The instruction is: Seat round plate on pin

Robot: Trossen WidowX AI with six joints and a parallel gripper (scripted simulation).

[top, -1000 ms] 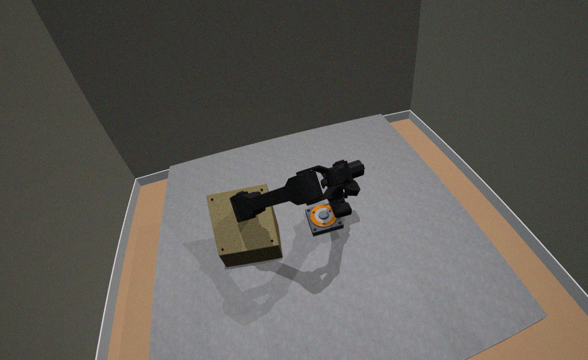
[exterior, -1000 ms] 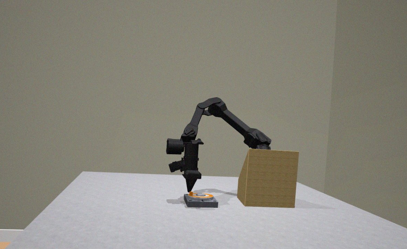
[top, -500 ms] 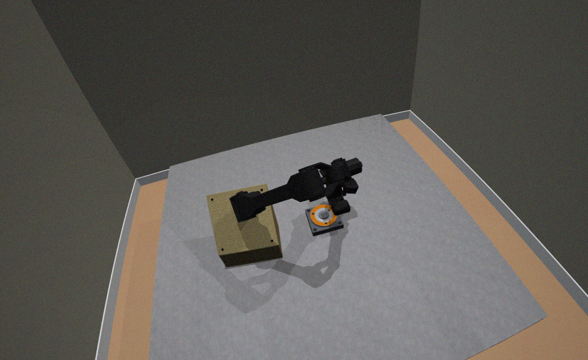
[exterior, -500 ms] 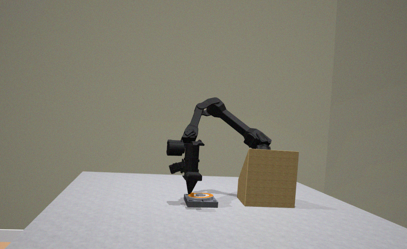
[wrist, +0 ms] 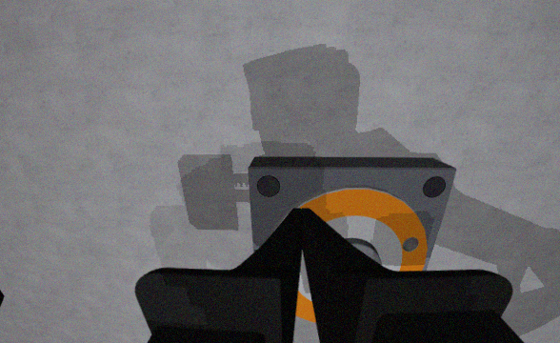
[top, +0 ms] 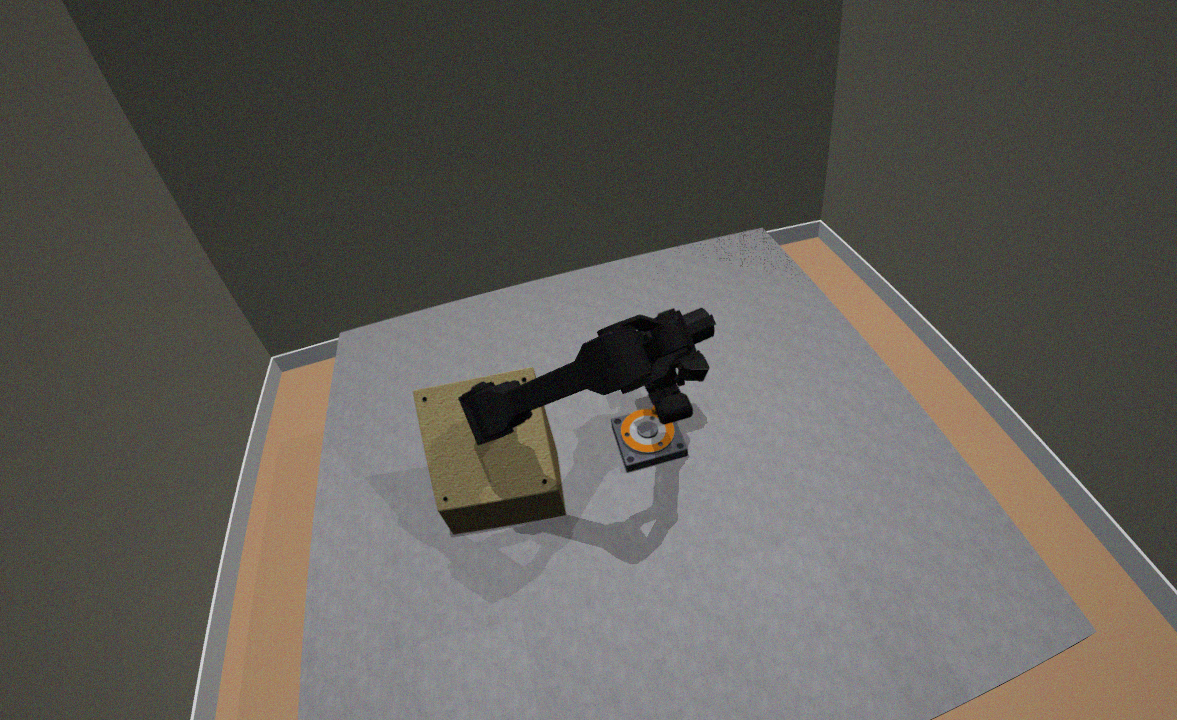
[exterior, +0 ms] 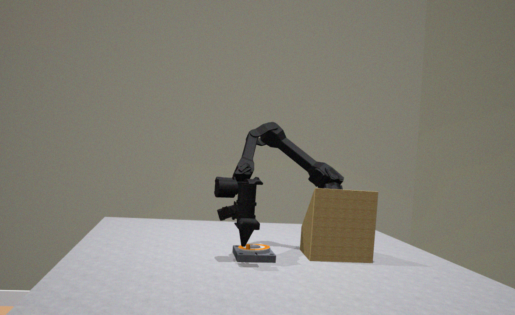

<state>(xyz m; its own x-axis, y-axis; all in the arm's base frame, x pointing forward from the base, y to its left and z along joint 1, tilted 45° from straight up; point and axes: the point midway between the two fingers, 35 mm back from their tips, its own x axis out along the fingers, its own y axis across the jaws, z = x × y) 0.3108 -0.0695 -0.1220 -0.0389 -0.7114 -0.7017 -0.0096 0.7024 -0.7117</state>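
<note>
The round plate [top: 644,448] [exterior: 267,247] [wrist: 356,202], with an orange ring, sits around the grey post [top: 647,429] [exterior: 254,246] [wrist: 364,249] on the dark square base [top: 655,461] [exterior: 256,258] [wrist: 290,178]. Its orange tab [exterior: 247,246] stands at the left of the plate in the exterior view; the fingers hide it in the wrist view. My gripper [exterior: 243,245] [wrist: 301,215] is shut and empty, pointing down, its tips low right beside the tab. I cannot tell whether they touch. The pin is not visible, and whether the plate lies fully flat is unclear.
The arm is mounted on a wooden block [top: 449,447] [exterior: 343,227], which stands on the grey table top [top: 753,582] [exterior: 173,281] near the base. Walls surround the table. Arm shadows cross the table and part of the plate.
</note>
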